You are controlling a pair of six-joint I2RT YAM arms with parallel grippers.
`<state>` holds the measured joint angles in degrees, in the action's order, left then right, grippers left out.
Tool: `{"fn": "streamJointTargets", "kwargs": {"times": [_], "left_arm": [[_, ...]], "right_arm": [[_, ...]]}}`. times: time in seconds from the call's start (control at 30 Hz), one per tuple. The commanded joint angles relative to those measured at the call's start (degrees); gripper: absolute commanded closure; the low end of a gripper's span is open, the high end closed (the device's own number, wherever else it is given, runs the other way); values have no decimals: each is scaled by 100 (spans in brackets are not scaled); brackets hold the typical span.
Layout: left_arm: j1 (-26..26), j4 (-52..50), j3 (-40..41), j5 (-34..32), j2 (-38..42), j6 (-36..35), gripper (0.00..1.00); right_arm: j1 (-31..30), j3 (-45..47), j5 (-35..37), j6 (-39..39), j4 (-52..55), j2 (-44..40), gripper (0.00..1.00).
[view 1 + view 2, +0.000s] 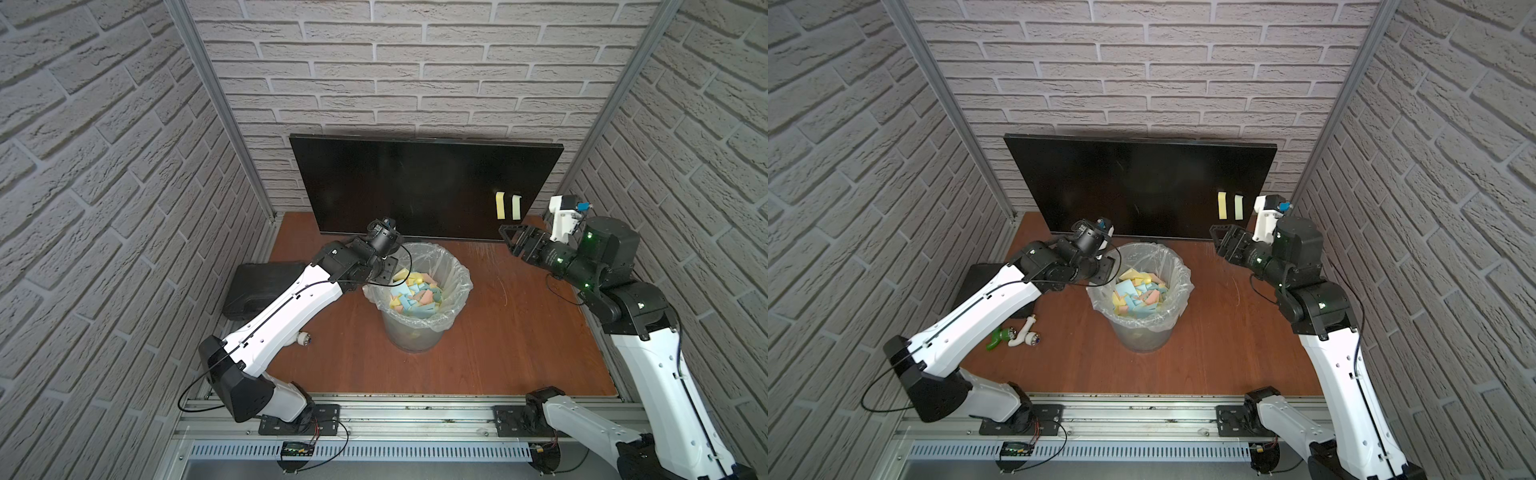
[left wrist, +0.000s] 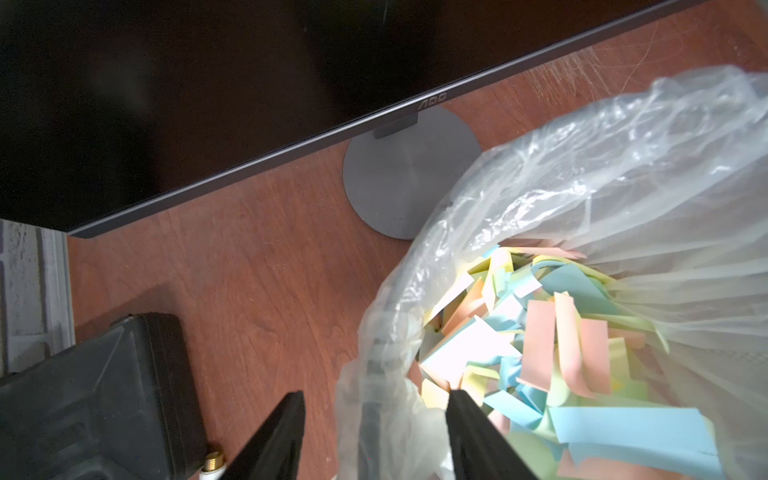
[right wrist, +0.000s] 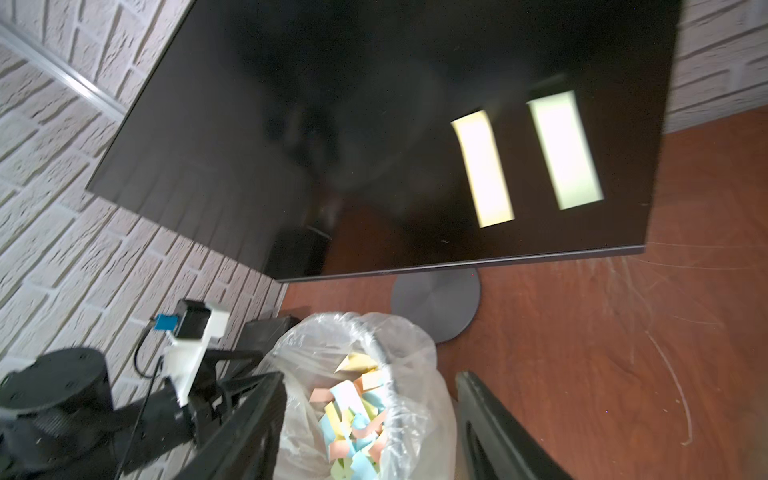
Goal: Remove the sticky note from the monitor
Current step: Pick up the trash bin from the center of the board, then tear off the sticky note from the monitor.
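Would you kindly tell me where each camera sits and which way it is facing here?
Top views: high above the front rail, looking down and back at the monitor, bin and table; both arms show in both.
Left wrist: above the bin's rim, looking down at the discarded notes and monitor base; the open left gripper shows.
Right wrist: facing the screen's two sticky notes; the open right gripper and the left arm show.
Shared: both wrist views hold the bin and base.
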<state>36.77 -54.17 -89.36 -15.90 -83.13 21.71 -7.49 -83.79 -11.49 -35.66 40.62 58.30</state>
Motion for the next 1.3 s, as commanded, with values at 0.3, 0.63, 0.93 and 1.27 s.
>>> {"fn": "streamJointTargets", "kwargs": {"times": [0.3, 0.63, 0.93, 1.27], "left_arm": [[-48, 328, 102, 198, -194, 166, 64], [-48, 411, 219, 275, -199, 261, 64], [-56, 484, 265, 369, -200, 247, 64], [-52, 539, 331, 412, -162, 263, 64]], "right_arm": [[1860, 1122, -2035, -1934, -2058, 381, 34], [1864, 1343, -1824, -1834, -2832, 784, 40], [1856, 1361, -1801, -1975, -3252, 1254, 42], [1851, 1469, -1732, -1768, -3392, 1427, 47]]}}
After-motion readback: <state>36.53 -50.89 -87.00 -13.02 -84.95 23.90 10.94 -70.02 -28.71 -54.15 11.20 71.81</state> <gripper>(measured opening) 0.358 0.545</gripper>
